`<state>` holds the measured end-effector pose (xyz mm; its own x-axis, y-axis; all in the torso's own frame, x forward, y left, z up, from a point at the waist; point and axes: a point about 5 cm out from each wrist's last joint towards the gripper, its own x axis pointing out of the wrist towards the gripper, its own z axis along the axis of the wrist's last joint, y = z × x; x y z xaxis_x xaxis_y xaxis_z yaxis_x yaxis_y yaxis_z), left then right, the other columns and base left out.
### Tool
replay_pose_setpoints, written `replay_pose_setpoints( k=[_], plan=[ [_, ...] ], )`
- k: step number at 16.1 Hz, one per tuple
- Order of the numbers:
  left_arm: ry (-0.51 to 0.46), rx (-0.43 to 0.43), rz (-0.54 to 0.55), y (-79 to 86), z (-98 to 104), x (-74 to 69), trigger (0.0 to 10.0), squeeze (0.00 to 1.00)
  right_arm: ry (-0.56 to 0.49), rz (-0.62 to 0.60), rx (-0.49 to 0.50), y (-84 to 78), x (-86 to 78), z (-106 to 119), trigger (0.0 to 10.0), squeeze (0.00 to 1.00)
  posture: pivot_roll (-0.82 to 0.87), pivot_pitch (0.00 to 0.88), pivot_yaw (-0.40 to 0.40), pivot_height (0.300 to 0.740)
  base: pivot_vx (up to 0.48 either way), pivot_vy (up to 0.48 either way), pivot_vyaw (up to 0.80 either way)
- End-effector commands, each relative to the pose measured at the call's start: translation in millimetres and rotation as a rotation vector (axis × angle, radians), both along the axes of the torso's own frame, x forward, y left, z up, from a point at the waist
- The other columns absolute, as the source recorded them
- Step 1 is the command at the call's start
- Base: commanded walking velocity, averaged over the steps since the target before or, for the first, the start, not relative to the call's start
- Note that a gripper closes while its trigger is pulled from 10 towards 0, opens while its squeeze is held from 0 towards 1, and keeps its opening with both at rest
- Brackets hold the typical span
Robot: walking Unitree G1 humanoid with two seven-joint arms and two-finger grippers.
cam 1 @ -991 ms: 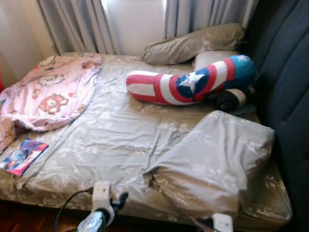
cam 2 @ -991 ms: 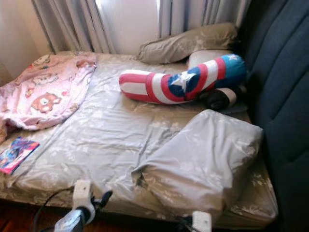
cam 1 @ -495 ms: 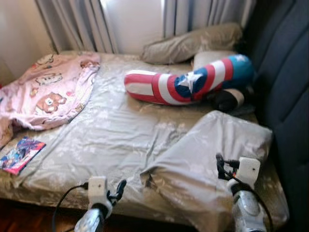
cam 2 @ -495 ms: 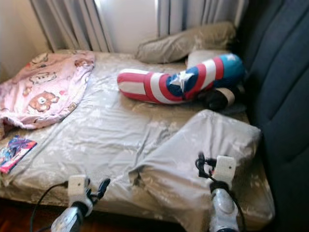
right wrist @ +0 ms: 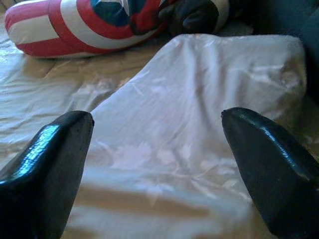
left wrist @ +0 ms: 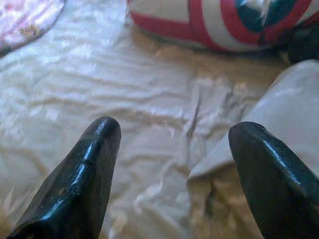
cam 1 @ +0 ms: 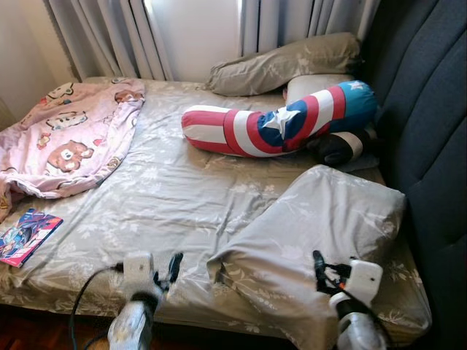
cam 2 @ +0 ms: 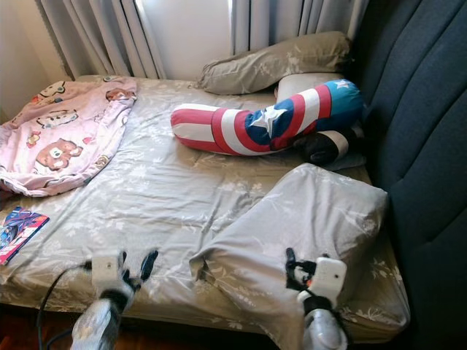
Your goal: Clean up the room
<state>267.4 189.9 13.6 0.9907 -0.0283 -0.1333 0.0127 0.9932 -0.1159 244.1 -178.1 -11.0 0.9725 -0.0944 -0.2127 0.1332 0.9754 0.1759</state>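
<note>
Both my claws, left claw (cam 1: 164, 271) and right claw (cam 1: 327, 271), gape unloaded at lower frame; grabbing the pillow (cam 1: 321, 240) could drag the sheet (cam 1: 175, 197).

My arms are running off the bottom edge. The comic book (cam 1: 28, 236) is lying cut off at the left edge, its cover too small to read. The striped bolster (cam 1: 281, 124) is hiding part of a dark object (cam 1: 339, 146) under it.
</note>
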Motion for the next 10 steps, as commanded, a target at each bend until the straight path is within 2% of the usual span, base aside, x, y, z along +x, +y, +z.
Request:
replay_pose_setpoints(
  k=[1,10],
  plan=[
    [-0.014,-0.008,-0.016,-2.8,3.9,3.5,10.0,0.00,0.029,-0.007,0.009,1.0,-0.8,-3.3,10.0,0.00,-0.04,0.021,-0.005,0.740,0.000,0.000,0.00],
    [0.001,-0.030,-0.064,-8.3,-0.5,-4.1,10.0,0.00,0.068,-0.025,0.015,1.9,-17.4,-13.0,10.0,0.00,-0.05,0.000,-0.002,0.740,0.000,0.000,0.00]
  ],
)
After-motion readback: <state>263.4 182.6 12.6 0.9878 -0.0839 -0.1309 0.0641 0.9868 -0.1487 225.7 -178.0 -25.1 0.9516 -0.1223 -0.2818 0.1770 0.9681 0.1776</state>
